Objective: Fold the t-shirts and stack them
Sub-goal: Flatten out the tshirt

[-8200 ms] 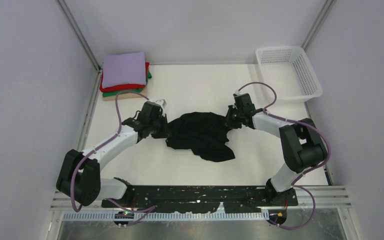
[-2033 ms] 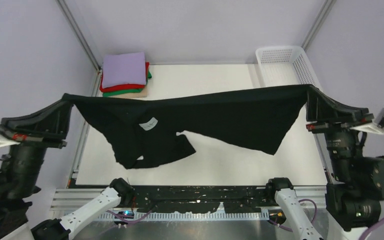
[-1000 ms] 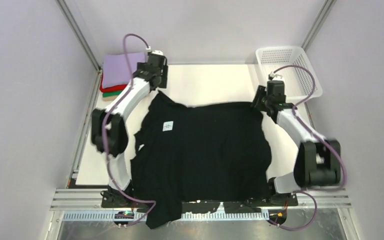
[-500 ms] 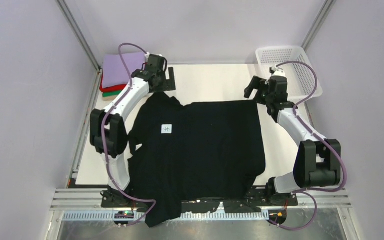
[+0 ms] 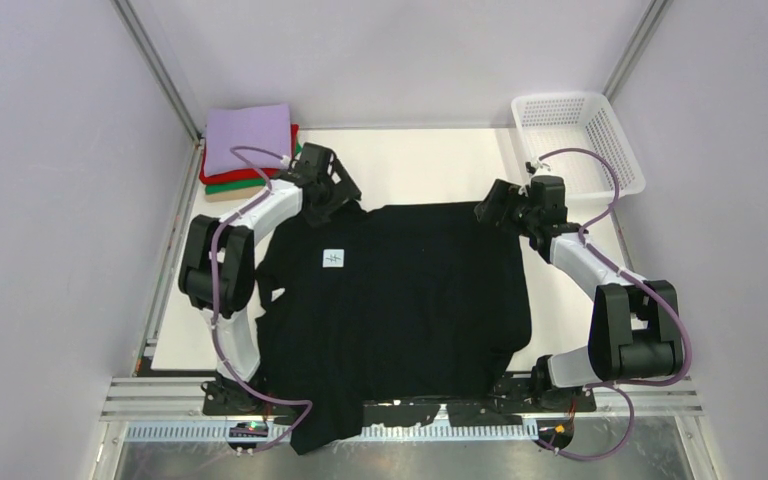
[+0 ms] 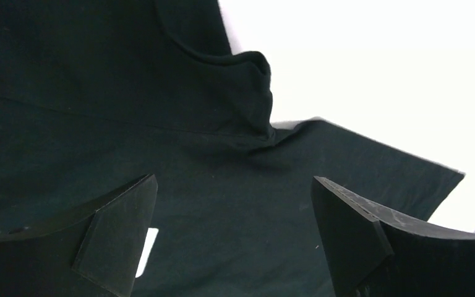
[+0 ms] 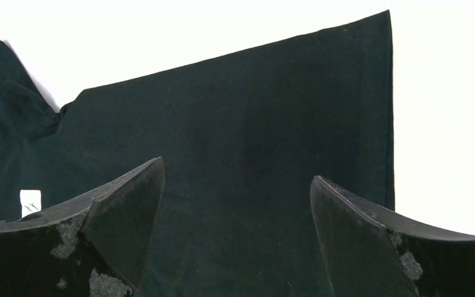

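We take the black cloth t-shirt [image 5: 400, 290] as laid flat for folding, with left gripper [image 6: 233, 179] and right gripper [image 7: 237, 170] spread wide, empty.

A robot test cell in a lab: plain pale walls [image 5: 50, 200] and metal frame posts [image 5: 160, 72] enclose a white surface [image 5: 420, 165], with a black mounting plate [image 5: 430, 410] at lower centre.

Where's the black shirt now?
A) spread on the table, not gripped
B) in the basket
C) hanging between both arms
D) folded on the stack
A: the black t-shirt lies spread on the table; left fingers and right fingers stand open, gripping nothing.
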Robot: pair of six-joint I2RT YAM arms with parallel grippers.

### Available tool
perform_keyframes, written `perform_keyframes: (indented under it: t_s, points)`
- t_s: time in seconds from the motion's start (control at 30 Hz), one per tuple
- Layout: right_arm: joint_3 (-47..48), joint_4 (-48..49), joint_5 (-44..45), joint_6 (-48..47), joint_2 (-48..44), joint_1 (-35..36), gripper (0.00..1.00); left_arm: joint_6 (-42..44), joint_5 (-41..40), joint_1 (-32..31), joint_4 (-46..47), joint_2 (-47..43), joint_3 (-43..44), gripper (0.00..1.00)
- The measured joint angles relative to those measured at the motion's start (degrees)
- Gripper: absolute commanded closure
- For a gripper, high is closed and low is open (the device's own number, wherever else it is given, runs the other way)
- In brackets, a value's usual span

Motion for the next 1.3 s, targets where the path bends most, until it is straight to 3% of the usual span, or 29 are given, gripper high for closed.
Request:
perform_keyframes:
  t_s: [0.33,0.63,0.93,1.13,1.3]
  points:
    - [0.0,0.2,-2.0,0.0,0.0,0.0,0.05,-20.6,-6.2,-0.6,10.4,5.6,-3.0,0.01]
    - [0.0,0.1,-2.2,-0.2,0.0,-0.2,0.04,-27.3,-9.8,-1.3,13.9,12.5,4.3,0.01]
    - [0.0,-0.5,-2.0,-0.6,0.1,-0.9,0.05,-23.0,-10.8,-2.9,13.9,22.1,20.3,0.0]
    - [0.1,-1.1,-1.9,-0.8,1.2,-1.6,0.05,-17.3,-5.4,-3.6,12.5,30.7,35.7,0.0]
    - [1.1,-4.5,-0.8,-1.4,1.3,-1.6,0.04,-8.5,0.9,-3.8,9.8,28.9,36.4,0.0]
